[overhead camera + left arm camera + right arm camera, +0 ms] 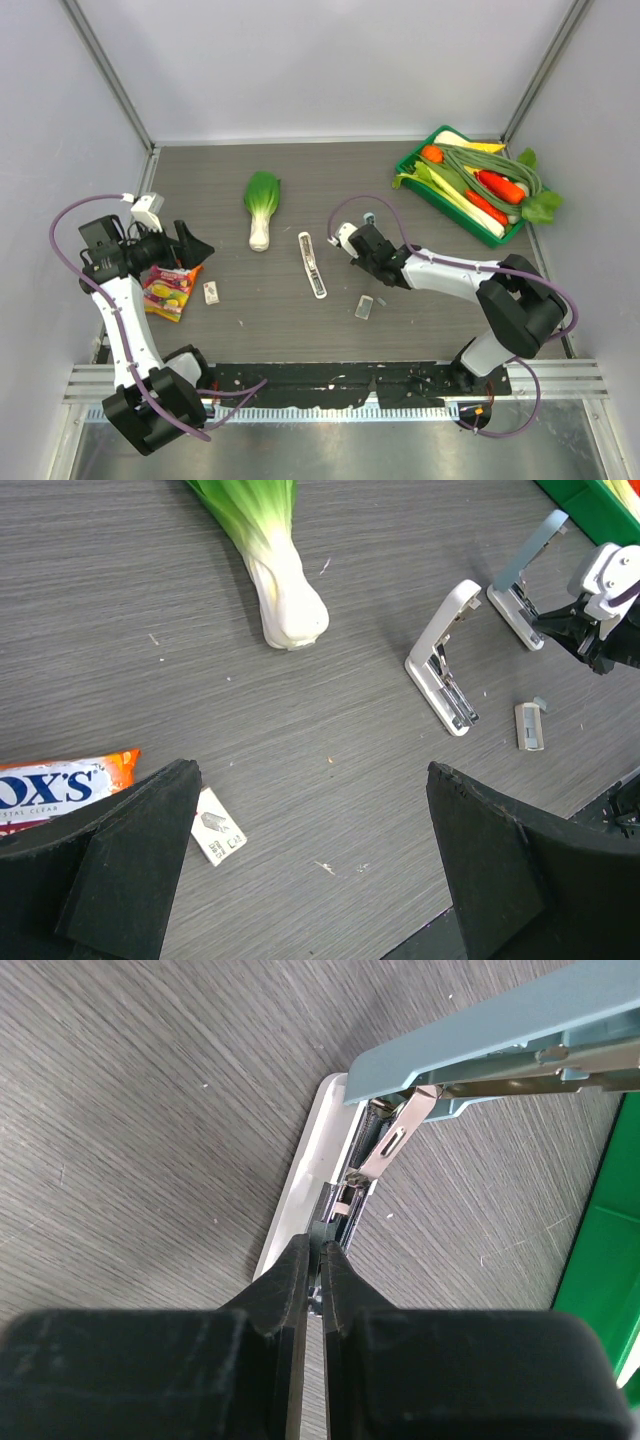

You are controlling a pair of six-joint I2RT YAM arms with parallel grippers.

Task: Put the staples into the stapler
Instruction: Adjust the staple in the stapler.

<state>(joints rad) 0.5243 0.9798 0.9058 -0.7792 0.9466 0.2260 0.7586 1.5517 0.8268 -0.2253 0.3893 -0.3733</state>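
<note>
The white stapler (pixel 312 263) lies open at mid-table; the left wrist view shows it as a V with its metal channel up (pixel 441 665). The staples box (pixel 211 292) lies to its left, beside my left finger (pixel 218 827). My left gripper (pixel 192 247) is open and empty (pixel 312 772) above bare table. My right gripper (pixel 352 246) is right of the white stapler, at a second stapler with a raised blue-grey arm (pixel 480 1035) and white base (pixel 300 1175). Its jaws (pixel 318 1245) are shut on a thin dark part in that base's metal channel.
A toy bok choy (pixel 262 205) lies behind the stapler. A green tray (pixel 405 165) of toy vegetables stands back right. A candy bag (pixel 170 290) lies below the left gripper. A small grey piece (pixel 365 306) lies near the front, below the right gripper.
</note>
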